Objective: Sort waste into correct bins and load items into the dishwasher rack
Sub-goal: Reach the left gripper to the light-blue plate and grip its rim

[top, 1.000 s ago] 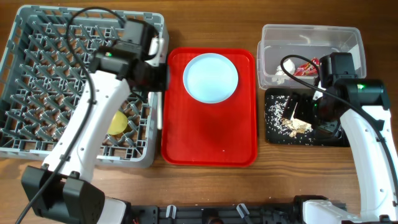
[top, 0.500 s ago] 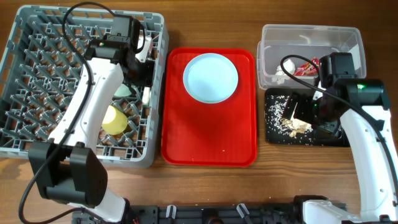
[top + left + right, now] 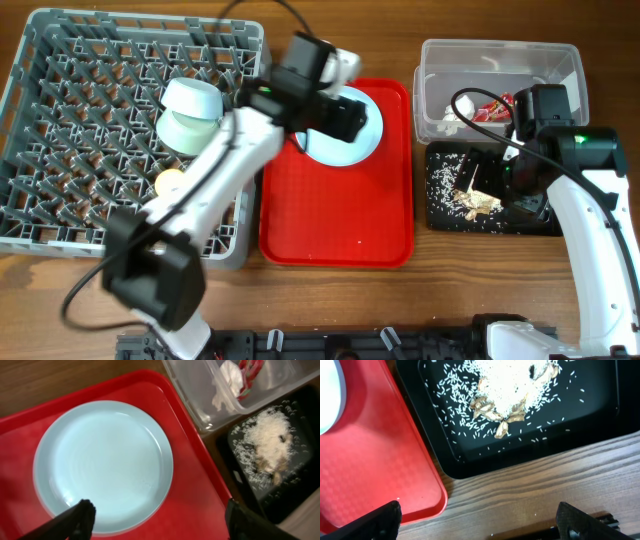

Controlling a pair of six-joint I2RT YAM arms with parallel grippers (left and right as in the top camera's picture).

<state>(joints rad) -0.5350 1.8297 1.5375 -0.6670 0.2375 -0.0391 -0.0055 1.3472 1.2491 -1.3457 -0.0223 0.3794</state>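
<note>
Wooden surface [image 3: 450,300] shows waste sorted right of the red tray [image 3: 335,215], wrapper [image 3: 495,108] and tissue [image 3: 225,382] in clear tub [image 3: 560,70], scraps [image 3: 512,390] in black tray [image 3: 437,190]; left of it, rack [image 3: 60,120] holds bowl [image 3: 190,112] and seemingly cup [image 3: 170,182]; plate [image 3: 102,465] waits on it under left gripper [image 3: 159,510], jaws gaping empty like those of right gripper [image 3: 477,509].

A flat red tray [image 3: 335,215] lies on the wooden table [image 3: 450,295].

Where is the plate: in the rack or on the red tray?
On the red tray; the plate lies flat, outside the rack.
</note>
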